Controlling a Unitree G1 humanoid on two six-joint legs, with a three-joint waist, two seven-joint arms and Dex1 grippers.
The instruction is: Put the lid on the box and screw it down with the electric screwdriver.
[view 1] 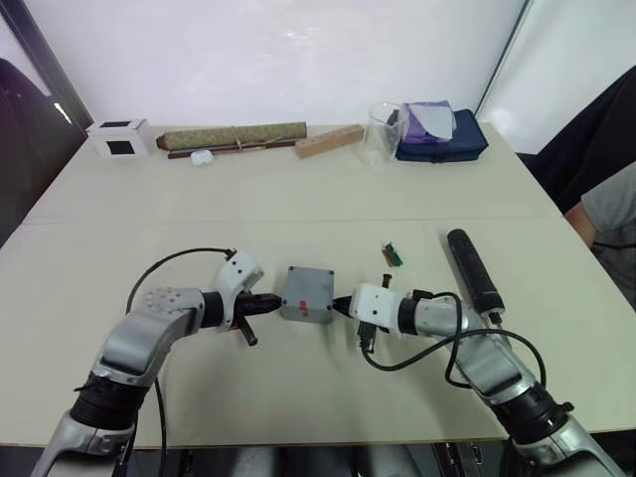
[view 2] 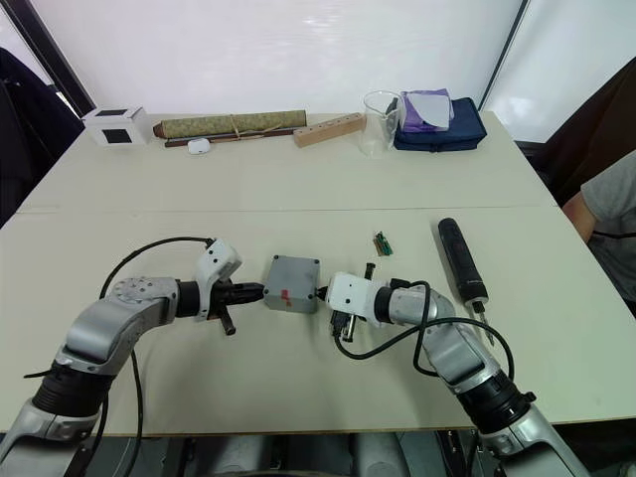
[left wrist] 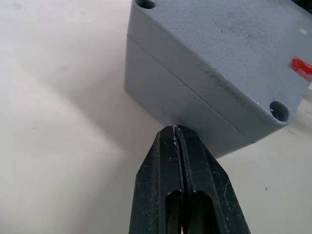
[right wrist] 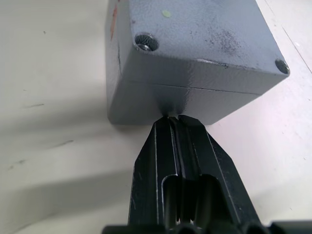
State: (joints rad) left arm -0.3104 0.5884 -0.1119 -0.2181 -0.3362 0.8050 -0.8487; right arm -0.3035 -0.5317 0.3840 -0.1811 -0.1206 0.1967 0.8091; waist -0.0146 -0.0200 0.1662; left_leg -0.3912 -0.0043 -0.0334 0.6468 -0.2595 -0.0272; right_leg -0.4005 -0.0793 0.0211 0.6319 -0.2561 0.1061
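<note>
The grey box (view 1: 306,295) sits on the table in front of me with the lid (left wrist: 219,44) on top; a seam runs between the two halves. A screw (right wrist: 146,42) sits in one corner hole, while other corner holes look empty. My left gripper (view 1: 278,301) is shut, its tips against the box's left side. My right gripper (view 1: 340,306) is also shut, and its tips press the box's right side. Neither holds anything. The black electric screwdriver (view 1: 474,270) lies on the table to the right of my right gripper, bit end towards me.
A small green part (view 1: 394,255) lies just behind my right gripper. Along the far edge stand a white cube (view 1: 119,137), a rolled mat (view 1: 236,136), a wooden block (view 1: 329,140), a glass beaker (view 1: 383,132) and a blue pouch (view 1: 442,134). A person (view 1: 606,214) sits at the right.
</note>
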